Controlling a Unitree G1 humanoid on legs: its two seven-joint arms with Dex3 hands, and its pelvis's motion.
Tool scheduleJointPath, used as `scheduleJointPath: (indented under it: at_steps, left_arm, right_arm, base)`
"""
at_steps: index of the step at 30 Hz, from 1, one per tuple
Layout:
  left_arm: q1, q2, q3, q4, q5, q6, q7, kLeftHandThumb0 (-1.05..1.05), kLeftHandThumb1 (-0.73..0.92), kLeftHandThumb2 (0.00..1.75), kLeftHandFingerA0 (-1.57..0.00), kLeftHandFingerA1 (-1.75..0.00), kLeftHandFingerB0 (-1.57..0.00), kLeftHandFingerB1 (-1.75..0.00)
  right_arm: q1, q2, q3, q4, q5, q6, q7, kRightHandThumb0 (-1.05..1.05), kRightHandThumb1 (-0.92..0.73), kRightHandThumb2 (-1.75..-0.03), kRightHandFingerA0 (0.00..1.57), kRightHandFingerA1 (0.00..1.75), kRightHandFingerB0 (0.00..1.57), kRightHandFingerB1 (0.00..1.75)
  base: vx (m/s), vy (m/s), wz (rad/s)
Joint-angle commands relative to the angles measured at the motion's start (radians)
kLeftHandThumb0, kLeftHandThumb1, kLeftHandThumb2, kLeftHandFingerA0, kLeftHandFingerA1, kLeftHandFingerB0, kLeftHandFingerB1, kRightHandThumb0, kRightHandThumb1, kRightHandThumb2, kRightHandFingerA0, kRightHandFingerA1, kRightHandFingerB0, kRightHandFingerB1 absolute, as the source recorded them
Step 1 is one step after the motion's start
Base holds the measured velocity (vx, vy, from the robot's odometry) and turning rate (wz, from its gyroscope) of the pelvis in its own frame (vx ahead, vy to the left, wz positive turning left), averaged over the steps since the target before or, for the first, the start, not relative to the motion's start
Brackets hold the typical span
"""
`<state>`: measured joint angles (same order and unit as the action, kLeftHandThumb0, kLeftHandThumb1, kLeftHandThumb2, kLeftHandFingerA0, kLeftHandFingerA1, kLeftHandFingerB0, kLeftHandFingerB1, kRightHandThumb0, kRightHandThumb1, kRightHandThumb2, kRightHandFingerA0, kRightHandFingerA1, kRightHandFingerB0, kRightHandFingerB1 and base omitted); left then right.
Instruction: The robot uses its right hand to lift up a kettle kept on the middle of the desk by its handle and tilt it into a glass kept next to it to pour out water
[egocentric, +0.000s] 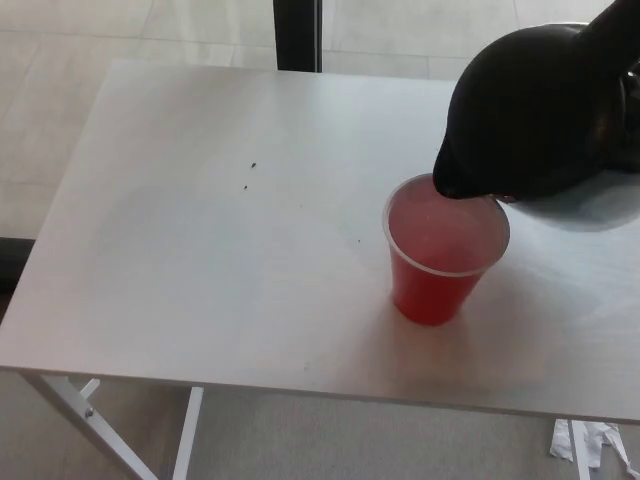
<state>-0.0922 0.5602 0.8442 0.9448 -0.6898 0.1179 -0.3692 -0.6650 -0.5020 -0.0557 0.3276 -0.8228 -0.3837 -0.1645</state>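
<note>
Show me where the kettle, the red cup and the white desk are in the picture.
kettle (540, 110), head view, on its black lid.
red cup (437, 290), head view, on its outer wall.
white desk (200, 250), head view, on its bare top.

Black kettle (545, 115) tilted — spout over upright red glass (443, 262).

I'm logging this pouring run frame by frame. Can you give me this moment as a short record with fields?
kettle: black kettle, lifted off the desk, tilted with its spout down toward the cup
cup: red cup, upright on the desk, with a translucent rim
spout position: over the cup's far right rim
cup contents: cannot tell
desk: white desk, a few dark specks near its middle
robot hands: neither in view
background: dark post behind the desk
</note>
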Motion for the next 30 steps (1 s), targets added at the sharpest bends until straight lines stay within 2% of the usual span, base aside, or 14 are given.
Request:
scheduleJointPath:
  at_steps: [1,2,4,8,14,15,17,19,20,21,24,27,29,30]
  left_arm:
    - [0.017,0.018,0.018,0.012,-0.009,0.006,-0.003,-1.05,0.62,0.79,-1.23,-0.84,-1.03,-0.96]
    - [0.018,0.019,0.017,0.014,-0.008,0.003,-0.013,-1.05,0.61,0.78,-1.22,-0.84,-1.03,-0.97]
    - [0.019,0.018,0.017,0.01,-0.008,0.003,-0.013,-1.05,0.62,0.78,-1.2,-0.86,-1.02,-0.98]
    - [0.028,0.014,0.016,-0.005,-0.01,0.007,-0.017,-1.05,0.62,0.78,-1.22,-0.85,-1.04,-0.97]
    - [0.019,0.021,0.017,0.009,-0.007,0.006,-0.002,-1.05,0.62,0.79,-1.22,-0.85,-1.05,-0.96]
    - [0.023,0.015,0.016,0.001,-0.006,0.002,0.002,-1.05,0.64,0.79,-1.22,-0.84,-1.04,-0.95]
    - [0.024,0.014,0.014,0.004,-0.002,-0.001,0.004,-1.05,0.65,0.79,-1.22,-0.85,-1.05,-0.94]
    - [0.026,0.014,0.016,0.005,-0.003,-0.002,0.005,-1.05,0.65,0.79,-1.26,-0.82,-1.06,-0.94]
    - [0.029,0.011,0.015,0.0,-0.001,-0.007,0.01,-1.05,0.64,0.79,-1.27,-0.81,-1.05,-0.95]
    - [0.033,0.015,0.016,0.007,0.0,-0.011,0.001,-1.05,0.63,0.78,-1.24,-0.84,-1.05,-0.95]
    - [0.034,0.017,0.022,0.007,-0.011,0.003,-0.008,-1.05,0.44,1.08,-1.28,-0.76,-1.05,-0.95]
    - [0.039,0.018,0.026,0.012,-0.015,0.008,-0.012,-1.05,0.6,0.78,-1.23,-0.84,-1.06,-0.95]
    - [0.043,0.02,0.023,0.017,-0.009,0.001,-0.015,-1.05,0.62,0.79,-1.22,-0.85,-1.02,-0.99]
    - [0.048,0.019,0.024,0.021,-0.008,-0.003,-0.016,-1.05,0.62,0.78,-1.24,-0.84,-1.04,-0.97]
  right_arm:
    - [0.189,0.144,-0.153,-0.192,0.278,0.308,0.132,-0.19,-0.4,-1.27,0.97,1.65,0.91,1.38]
    - [0.214,0.155,-0.153,-0.214,0.268,0.33,0.148,-0.2,-0.48,-1.15,1.23,1.32,0.99,1.13]
    - [0.24,0.171,-0.156,-0.245,0.254,0.363,0.164,-0.14,-0.53,-1.11,0.96,1.7,0.77,1.44]
    - [0.278,0.202,-0.168,-0.3,0.244,0.42,0.19,-0.13,-0.52,-1.04,0.9,1.7,0.8,1.48]
    - [0.306,0.216,-0.213,-0.272,0.305,0.404,0.179,-0.2,-0.42,-1.19,1.23,1.43,0.98,1.24]
    - [0.318,0.228,-0.239,-0.249,0.319,0.423,0.163,-0.15,-0.45,-1.15,0.88,1.75,0.78,1.49]
    - [0.325,0.23,-0.251,-0.236,0.331,0.41,0.152,-0.14,-0.43,-1.16,0.89,1.75,0.78,1.49]
    - [0.327,0.243,-0.27,-0.231,0.358,0.42,0.151,-0.18,-0.43,-1.08,1.19,1.35,0.95,1.16]
    - [0.322,0.25,-0.294,-0.21,0.368,0.443,0.133,-0.2,-0.52,-0.94,0.89,1.75,0.79,1.37]
    - [0.3,0.26,-0.323,-0.204,0.374,0.511,0.123,-0.21,-0.59,-0.75,0.88,1.75,0.85,1.04]
    - [0.271,0.268,-0.369,-0.195,0.423,0.539,0.118,-0.17,-0.44,-1.08,0.93,1.75,0.82,1.53]
    - [0.237,0.272,-0.425,-0.215,0.479,0.655,0.159,-0.3,-0.44,-1.16,1.23,1.4,1.09,1.31]
    - [0.232,0.26,-0.448,-0.202,0.497,0.66,0.161,-0.19,-0.39,-1.26,1.0,1.75,0.81,1.67]
    - [0.236,0.25,-0.46,-0.191,0.506,0.651,0.162,-0.22,-0.42,-1.2,1.28,1.45,1.09,1.34]
  base:
    - [0.0,0.0,0.0]
    - [0.0,0.0,0.0]
    - [0.0,0.0,0.0]
    - [0.0,0.0,0.0]
    - [0.0,0.0,0.0]
    - [0.0,0.0,0.0]
    - [0.0,0.0,0.0]
    - [0.0,0.0,0.0]
    - [0.0,0.0,0.0]
    - [0.0,0.0,0.0]
    - [0.0,0.0,0.0]
    - [0.0,0.0,0.0]
    - [0.0,0.0,0.0]
    - [0.0,0.0,0.0]
